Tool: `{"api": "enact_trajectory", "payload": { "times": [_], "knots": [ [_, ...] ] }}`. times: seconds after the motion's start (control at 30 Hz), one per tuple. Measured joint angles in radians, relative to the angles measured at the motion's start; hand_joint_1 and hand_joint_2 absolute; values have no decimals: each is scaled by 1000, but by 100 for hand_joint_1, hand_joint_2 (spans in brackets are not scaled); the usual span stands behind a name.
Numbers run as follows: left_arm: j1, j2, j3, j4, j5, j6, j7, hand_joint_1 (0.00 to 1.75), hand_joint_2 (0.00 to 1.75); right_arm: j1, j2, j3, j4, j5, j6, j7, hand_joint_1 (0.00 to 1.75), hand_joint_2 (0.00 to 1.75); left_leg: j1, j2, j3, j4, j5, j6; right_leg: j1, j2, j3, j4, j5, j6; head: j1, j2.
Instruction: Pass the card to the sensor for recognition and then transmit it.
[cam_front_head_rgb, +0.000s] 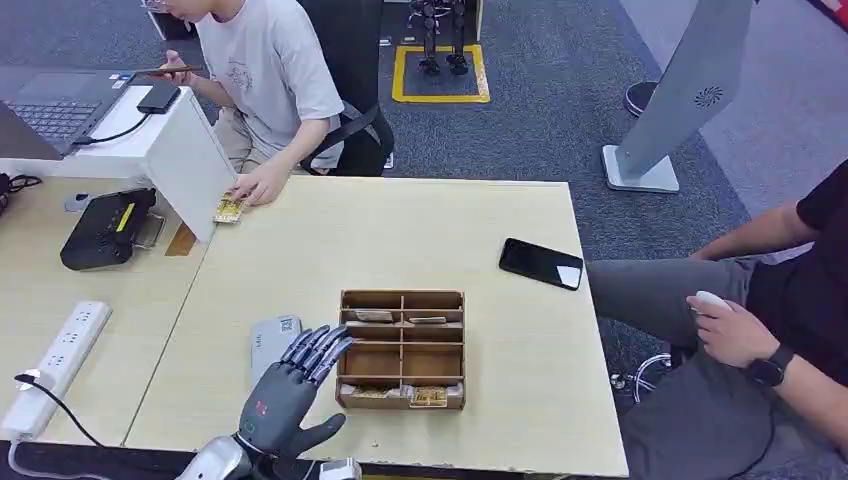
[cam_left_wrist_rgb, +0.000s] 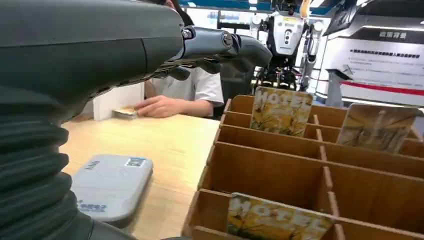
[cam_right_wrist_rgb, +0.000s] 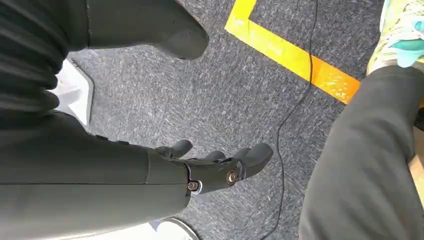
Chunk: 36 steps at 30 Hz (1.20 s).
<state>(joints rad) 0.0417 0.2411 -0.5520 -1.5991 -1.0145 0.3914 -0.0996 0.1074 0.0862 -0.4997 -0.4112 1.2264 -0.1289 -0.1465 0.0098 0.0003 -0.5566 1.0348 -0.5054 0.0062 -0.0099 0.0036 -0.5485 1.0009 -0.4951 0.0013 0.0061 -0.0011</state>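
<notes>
While the left hand (cam_front_head_rgb: 290, 385) is hovering with its fingers spread and nothing in them, just left of the wooden organiser (cam_front_head_rgb: 402, 349), the task seems to be sitting at its first step: no card is being held yet. Its fingertips are reaching toward the organiser's left wall, past the grey sensor (cam_front_head_rgb: 273, 341), which is lying flat on the table (cam_front_head_rgb: 400, 230) just beside the organiser. The likeliest card (cam_front_head_rgb: 429, 396) is standing in the organiser's near row, right of centre, to the right of the hand and apart from it; two more cards are leaning in the far row. Next, the hand is probably needing to travel right over the rim and pinch that card's top edge before carrying it left to the sensor. The right hand (cam_right_wrist_rgb: 215, 167) is hanging over the carpet, fingers loosely apart, gripping nothing.
</notes>
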Motion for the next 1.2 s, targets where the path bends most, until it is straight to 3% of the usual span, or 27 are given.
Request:
{"api": "enact_trajectory", "payload": {
  "times": [0.67,1.2],
  "knots": [
    [-27,-33,-24,29,42,-50,-19,0,175,-12,0,-4,8,3,-14,-3,0,175,0,0,0,0,0,0,0,0,0,0,0,0,0,0],
    [-26,-27,-83,47,26,-52,-37,0,175,-29,0,-5,50,2,-38,-14,0,175,0,0,0,0,0,0,0,0,0,0,0,0,0,0]
  ]
}}
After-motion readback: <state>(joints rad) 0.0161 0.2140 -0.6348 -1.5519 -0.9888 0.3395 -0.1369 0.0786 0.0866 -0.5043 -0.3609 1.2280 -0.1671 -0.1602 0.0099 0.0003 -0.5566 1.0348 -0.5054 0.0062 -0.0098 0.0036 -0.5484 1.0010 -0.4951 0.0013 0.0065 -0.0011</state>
